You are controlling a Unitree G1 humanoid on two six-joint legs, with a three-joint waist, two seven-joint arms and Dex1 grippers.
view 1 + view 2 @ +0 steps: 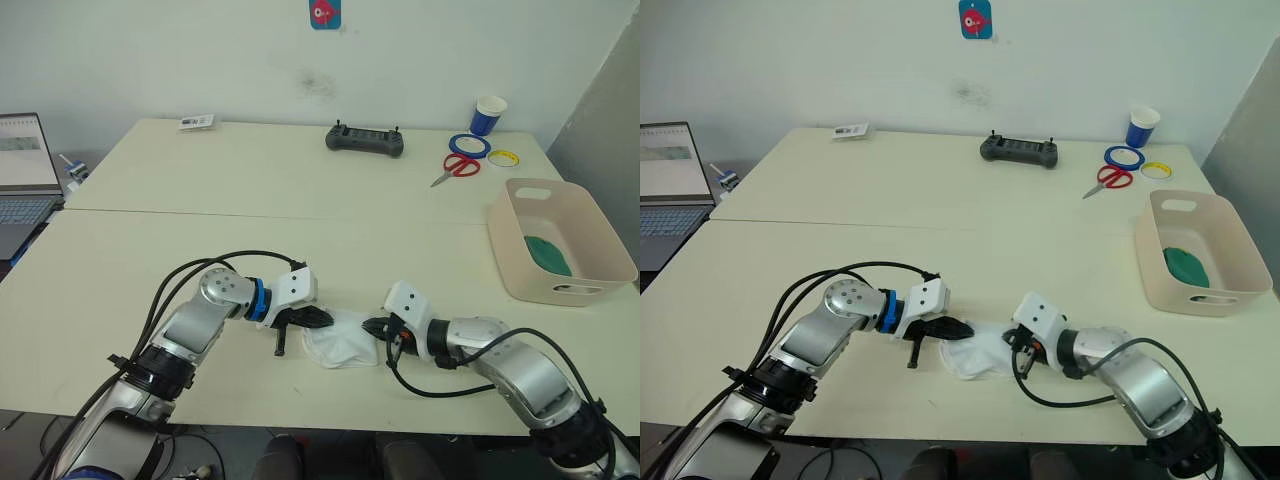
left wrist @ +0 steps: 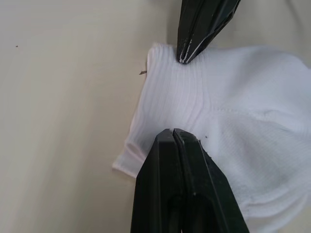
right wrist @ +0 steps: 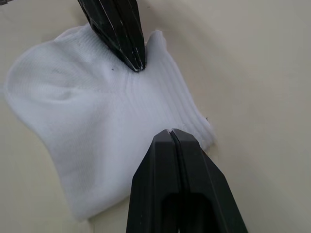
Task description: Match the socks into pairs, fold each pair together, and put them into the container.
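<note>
A white sock (image 1: 345, 340) lies flat near the table's front edge, between my two grippers. My left gripper (image 1: 322, 318) is shut, its tip resting on the ribbed cuff (image 2: 170, 97). My right gripper (image 1: 372, 326) comes in from the other side, also shut, with its tip at the cuff's opposite edge (image 3: 194, 121). I see no fabric bunched between either pair of fingers. I cannot tell whether this is one sock or two stacked. The beige container (image 1: 512, 240) stands at the right with a dark green sock (image 1: 548, 253) inside it.
Along the back of the table are a black controller (image 1: 365, 140), red scissors (image 1: 458, 167), blue and yellow tape rolls (image 1: 470, 146) and a blue paper cup (image 1: 488, 114). A laptop (image 1: 25, 170) sits at the far left.
</note>
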